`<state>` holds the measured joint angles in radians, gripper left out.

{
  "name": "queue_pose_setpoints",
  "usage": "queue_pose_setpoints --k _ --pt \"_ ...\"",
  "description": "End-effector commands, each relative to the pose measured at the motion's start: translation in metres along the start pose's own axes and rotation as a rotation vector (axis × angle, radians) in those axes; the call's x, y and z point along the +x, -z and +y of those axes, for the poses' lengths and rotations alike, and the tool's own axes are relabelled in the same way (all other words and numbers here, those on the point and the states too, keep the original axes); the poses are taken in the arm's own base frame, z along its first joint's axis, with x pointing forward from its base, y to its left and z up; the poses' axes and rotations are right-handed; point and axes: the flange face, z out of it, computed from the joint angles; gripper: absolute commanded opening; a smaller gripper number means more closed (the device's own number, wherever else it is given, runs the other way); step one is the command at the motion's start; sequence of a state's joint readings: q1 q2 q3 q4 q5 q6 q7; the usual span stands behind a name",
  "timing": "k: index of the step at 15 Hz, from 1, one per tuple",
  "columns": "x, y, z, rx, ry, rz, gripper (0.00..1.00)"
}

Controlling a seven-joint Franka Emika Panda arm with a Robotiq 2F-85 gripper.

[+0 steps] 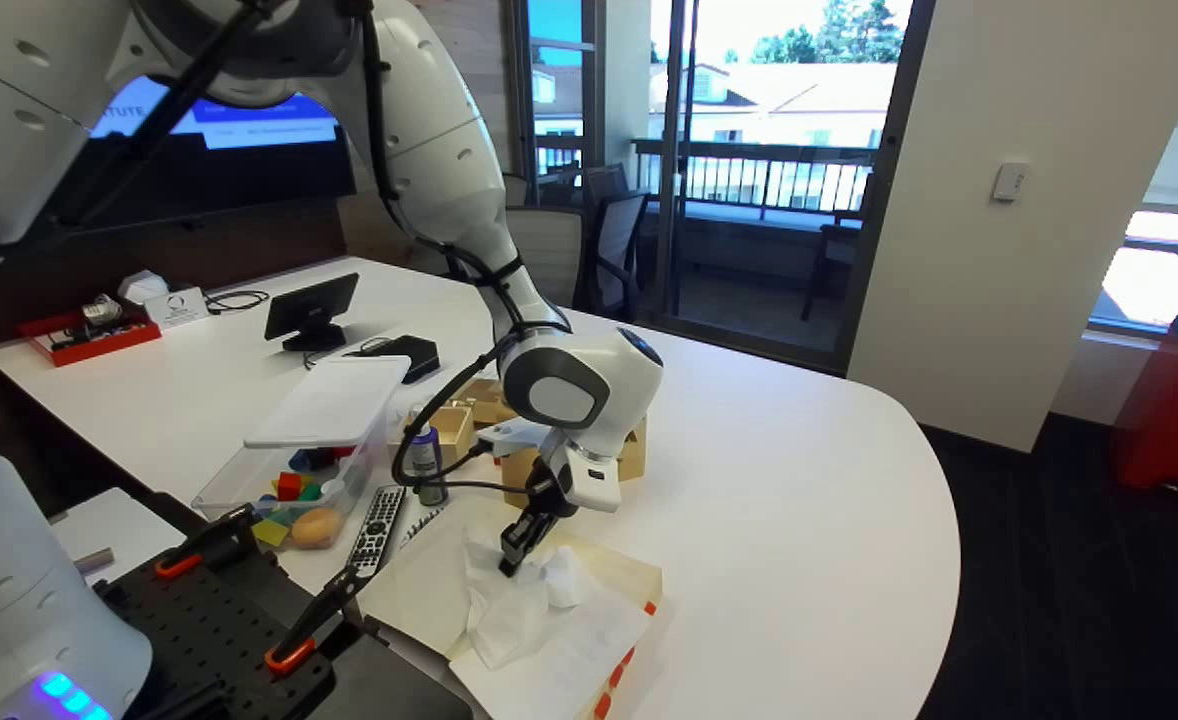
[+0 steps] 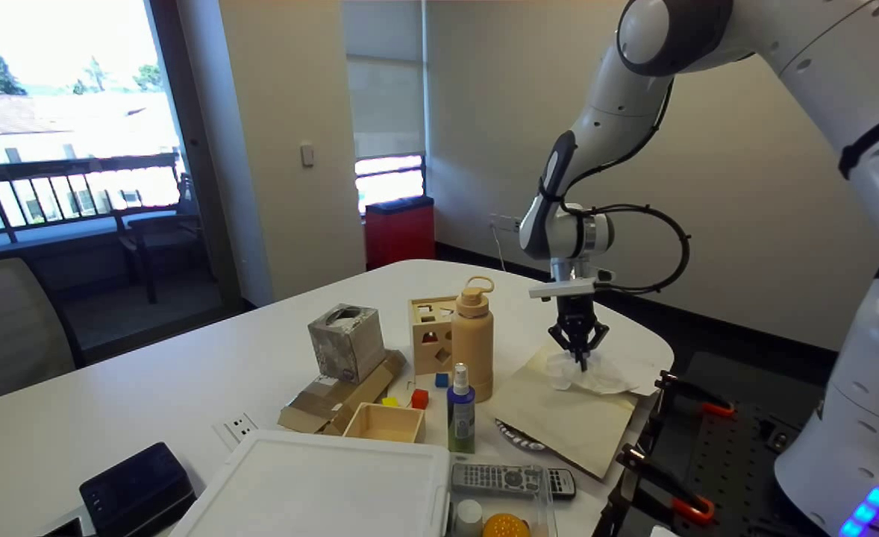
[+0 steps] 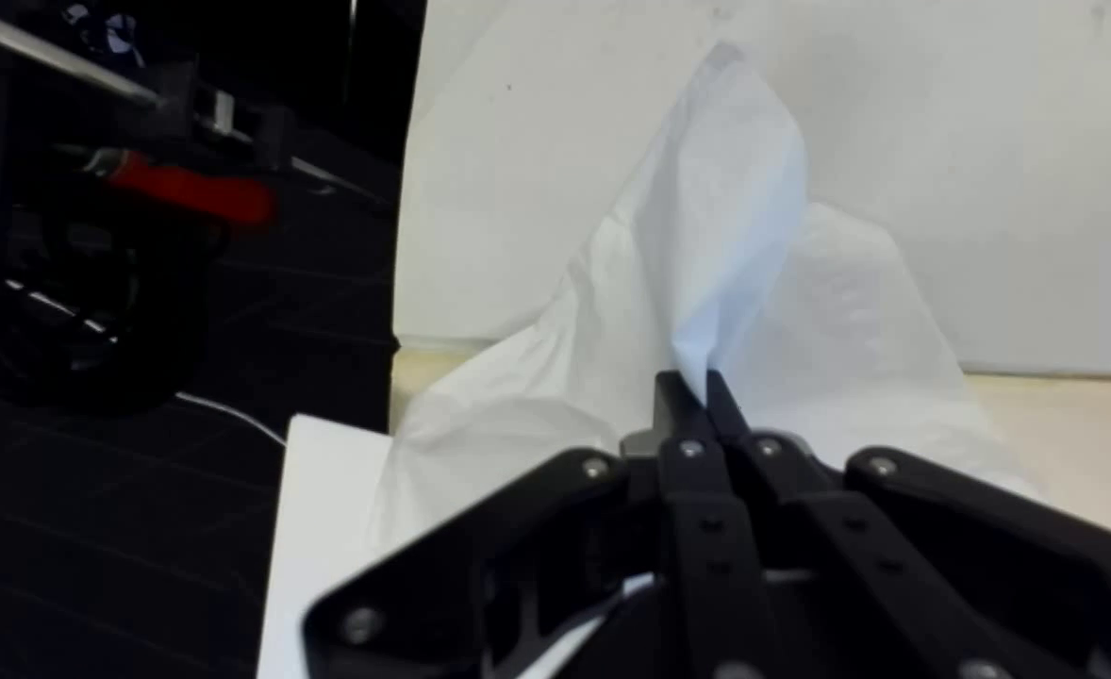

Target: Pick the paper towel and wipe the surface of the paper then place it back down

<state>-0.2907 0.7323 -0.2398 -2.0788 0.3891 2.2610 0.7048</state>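
The paper towel (image 1: 499, 615) is a thin, white, crumpled wad. It lies spread over the paper (image 1: 419, 590), a wide cream-beige sheet with reddish-orange marks along one edge. In an exterior view the towel (image 2: 604, 377) sits at the far part of the paper (image 2: 559, 421). My gripper (image 1: 512, 565) points down onto the towel, low over the paper. In the wrist view the fingertips (image 3: 702, 382) are closed together on a pinched fold of the towel (image 3: 848, 311). The rest of the towel spreads out around the fingers. The jaws hide part of it and the paper (image 3: 518, 189) under it.
A white sheet (image 1: 559, 675) lies on the paper beside the towel. A tan bottle (image 2: 472, 343), spray bottle (image 2: 461, 414), wooden shape box (image 2: 430, 335), tissue box (image 2: 347, 343) and remote (image 1: 379, 525) stand or lie nearby. Clamps (image 1: 294, 655) sit at the robot's base.
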Motion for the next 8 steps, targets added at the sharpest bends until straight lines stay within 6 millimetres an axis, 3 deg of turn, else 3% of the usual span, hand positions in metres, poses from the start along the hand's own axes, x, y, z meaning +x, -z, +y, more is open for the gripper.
queue_pose_setpoints --k 1,8 --pt "-0.008 0.002 0.002 -0.049 0.012 -0.052 0.0" --pt "-0.008 0.011 0.018 -0.146 -0.156 0.012 0.0"
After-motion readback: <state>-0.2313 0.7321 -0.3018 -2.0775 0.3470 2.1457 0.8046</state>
